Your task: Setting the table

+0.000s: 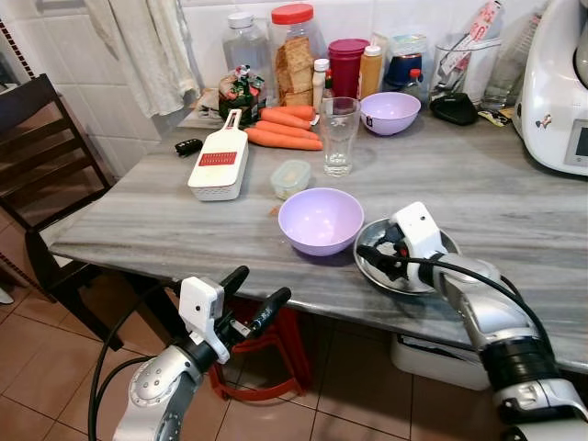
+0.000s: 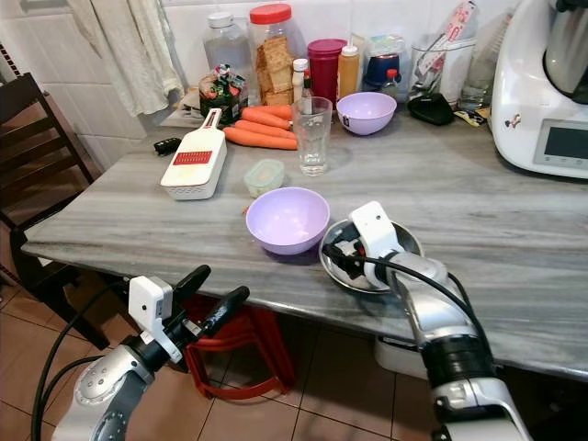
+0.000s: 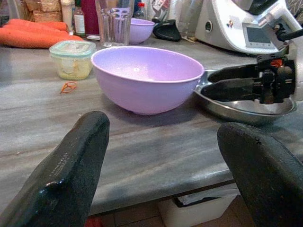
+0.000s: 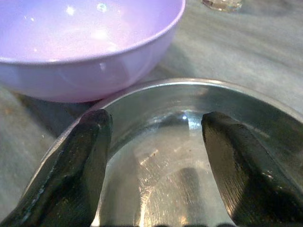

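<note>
Right gripper (image 1: pixel 375 258) with fingers spread over the steel bowl (image 1: pixel 372 266) at the table's (image 1: pixel 138 211) front edge, large purple bowl (image 1: pixel 321 220) beside it, left gripper (image 1: pixel 257 296) open below the edge.

- Right gripper (image 1: pixel 372 256) reaches forward over the table edge, fingers spread apart, arm bent at the wrist.
- Left gripper (image 1: pixel 253 294) hangs below table level, fingers parted, pointing forward.

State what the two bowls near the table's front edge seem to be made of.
Lilac bowl: probably plastic, opaque with a soft satin sheen and dull highlights. Shallow bowl under the right gripper: metal, likely stainless steel, silvery and mirror-like, reflecting the open jaws.
</note>
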Robot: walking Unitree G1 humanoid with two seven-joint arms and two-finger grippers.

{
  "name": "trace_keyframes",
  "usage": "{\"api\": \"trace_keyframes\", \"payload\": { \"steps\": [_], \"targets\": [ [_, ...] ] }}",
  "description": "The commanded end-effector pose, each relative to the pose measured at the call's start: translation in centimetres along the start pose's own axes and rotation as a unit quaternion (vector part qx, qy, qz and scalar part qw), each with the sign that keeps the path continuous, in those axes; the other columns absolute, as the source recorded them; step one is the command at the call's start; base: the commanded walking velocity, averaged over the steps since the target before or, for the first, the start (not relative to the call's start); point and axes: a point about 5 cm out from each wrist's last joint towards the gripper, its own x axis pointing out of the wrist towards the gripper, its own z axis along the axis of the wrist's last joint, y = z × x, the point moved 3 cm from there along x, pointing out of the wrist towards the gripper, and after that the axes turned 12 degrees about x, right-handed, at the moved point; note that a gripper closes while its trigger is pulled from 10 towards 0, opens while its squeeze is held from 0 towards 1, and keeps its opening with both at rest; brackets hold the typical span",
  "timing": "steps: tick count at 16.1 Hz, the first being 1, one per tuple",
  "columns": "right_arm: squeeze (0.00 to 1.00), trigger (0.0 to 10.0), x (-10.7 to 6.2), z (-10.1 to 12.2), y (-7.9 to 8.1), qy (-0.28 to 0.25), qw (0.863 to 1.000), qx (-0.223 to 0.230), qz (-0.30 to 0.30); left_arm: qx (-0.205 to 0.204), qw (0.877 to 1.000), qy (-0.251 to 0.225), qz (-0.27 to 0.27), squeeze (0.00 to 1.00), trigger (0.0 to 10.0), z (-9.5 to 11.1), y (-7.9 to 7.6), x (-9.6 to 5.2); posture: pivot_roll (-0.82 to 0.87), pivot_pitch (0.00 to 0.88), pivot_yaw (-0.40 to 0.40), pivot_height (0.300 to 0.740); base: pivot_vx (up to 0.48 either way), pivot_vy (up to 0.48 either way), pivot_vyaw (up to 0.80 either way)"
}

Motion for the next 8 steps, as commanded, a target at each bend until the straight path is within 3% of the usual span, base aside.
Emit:
{"api": "trace_keyframes", "payload": {
  "steps": [1,4,7,8],
  "targets": [
    [0.0,10.0,0.4,0.9,0.5,-0.017,1.0,-0.005,0.006,0.007,1.0,0.007,0.002,0.0,10.0,-0.2,0.1,-0.1,-0.03,0.0,0.105,0.74,0.0,0.0,0.0],
    [0.0,10.0,-0.2,1.5,0.2,-0.044,0.999,-0.012,-0.01,0.007,1.0,0.006,0.004,0.0,10.0,-0.1,0.2,-0.1,-0.03,0.0,0.105,0.74,0.0,0.0,0.0],
    [0.0,10.0,-2.8,2.1,-1.6,-0.11,0.992,0.014,-0.056,0.003,1.0,0.001,0.009,0.0,10.0,0.0,0.3,-0.1,-0.03,0.0,0.103,0.74,0.0,0.0,0.0],
    [0.0,10.0,-4.0,2.4,-1.8,-0.151,0.985,0.041,-0.068,0.003,1.0,-0.002,0.014,0.0,10.0,0.0,0.5,-0.1,-0.04,0.0,0.108,0.74,0.0,0.0,0.0]
  ]
}}
